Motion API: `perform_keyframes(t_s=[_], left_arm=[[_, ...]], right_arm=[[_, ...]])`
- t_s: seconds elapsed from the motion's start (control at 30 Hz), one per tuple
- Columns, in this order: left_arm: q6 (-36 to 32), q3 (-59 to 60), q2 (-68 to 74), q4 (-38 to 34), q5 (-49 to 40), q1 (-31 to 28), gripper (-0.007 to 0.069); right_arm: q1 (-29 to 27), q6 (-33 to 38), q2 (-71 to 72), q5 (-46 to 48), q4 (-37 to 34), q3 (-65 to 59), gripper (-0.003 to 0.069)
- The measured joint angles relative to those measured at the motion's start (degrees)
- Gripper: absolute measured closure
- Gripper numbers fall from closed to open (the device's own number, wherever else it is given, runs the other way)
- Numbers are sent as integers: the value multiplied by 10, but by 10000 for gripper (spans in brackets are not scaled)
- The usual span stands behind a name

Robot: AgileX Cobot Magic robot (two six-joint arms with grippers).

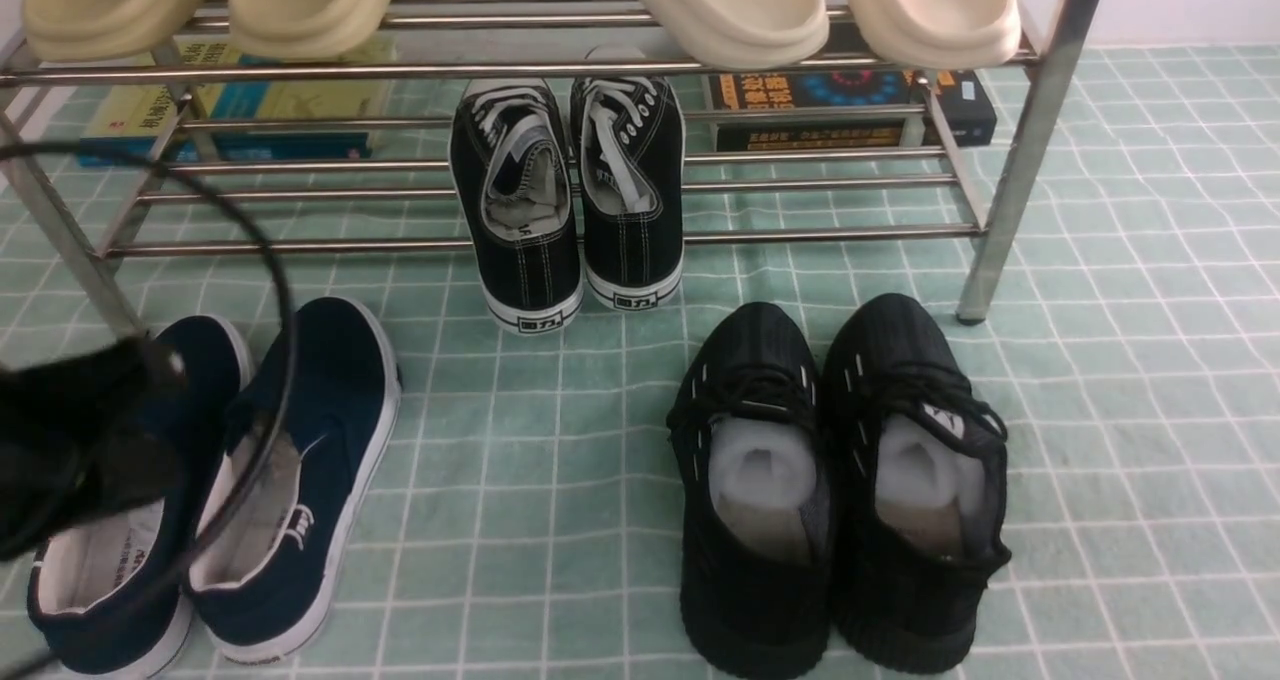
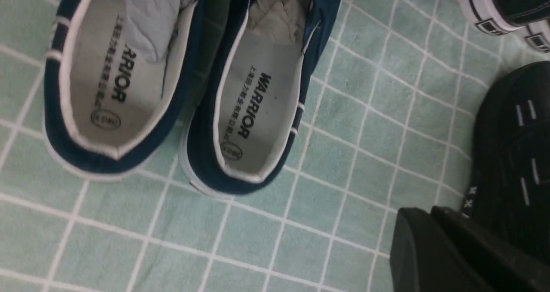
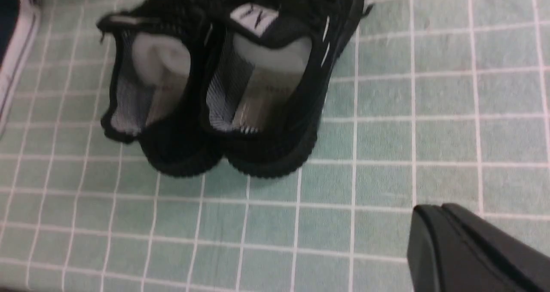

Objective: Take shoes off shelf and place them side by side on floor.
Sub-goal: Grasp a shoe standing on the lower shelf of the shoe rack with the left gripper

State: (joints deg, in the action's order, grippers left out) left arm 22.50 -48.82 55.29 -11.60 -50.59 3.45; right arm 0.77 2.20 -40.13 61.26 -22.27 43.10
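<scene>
Inspecting the scene from the front view, I find the black canvas sneakers (image 1: pixel 545 250) resting side by side on the lower tier of the shelf (image 1: pixel 800 234), toes pointing away from me. Their white heels project past the front bar toward the floor (image 1: pixel 560 440); I cannot tell whether the heels touch it.

On the floor to my left lies a pair of navy slip-ons (image 1: pixel 300 480), stuffed with paper. To my right stands a pair of black knit sneakers (image 1: pixel 900 360), also stuffed. Both pairs sit in front of the shelf, apart from the canvas pair.

The upper tier carries yellow-green slippers (image 1: pixel 300 10) on the left and cream slippers (image 1: pixel 730 10) on the right. Books (image 1: pixel 850 110) lie beneath the shelf at both ends.

My left gripper (image 2: pixel 425 217) hangs above the floor, just beside the heels of the slip-ons. Its jaws are drawn together with no gap that I can make out, and they hold nothing. A black cable (image 1: pixel 285 290) loops above it in the front view.

My right gripper (image 3: pixel 434 210) hangs above bare floor, near the heels of the knit sneakers. Its jaws are fully closed and empty. Neither gripper touches any shoe.
</scene>
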Motion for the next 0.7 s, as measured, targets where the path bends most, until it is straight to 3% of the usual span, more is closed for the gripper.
perform_keyframes(t_s=[0.2,0.4,0.53,0.7], left_arm=[[-96,-150,189,-32,-28,0,379],[-114,-226,279,-61,-46,19,290],[-83,-270,323,-47,-32,68,273],[30,-305,371,12,48,139,270]], right_arm=[[9,31,-63,33,0,29,669],[10,33,-75,33,0,29,666],[10,33,-78,26,-4,29,664],[10,33,-79,23,-5,29,659]])
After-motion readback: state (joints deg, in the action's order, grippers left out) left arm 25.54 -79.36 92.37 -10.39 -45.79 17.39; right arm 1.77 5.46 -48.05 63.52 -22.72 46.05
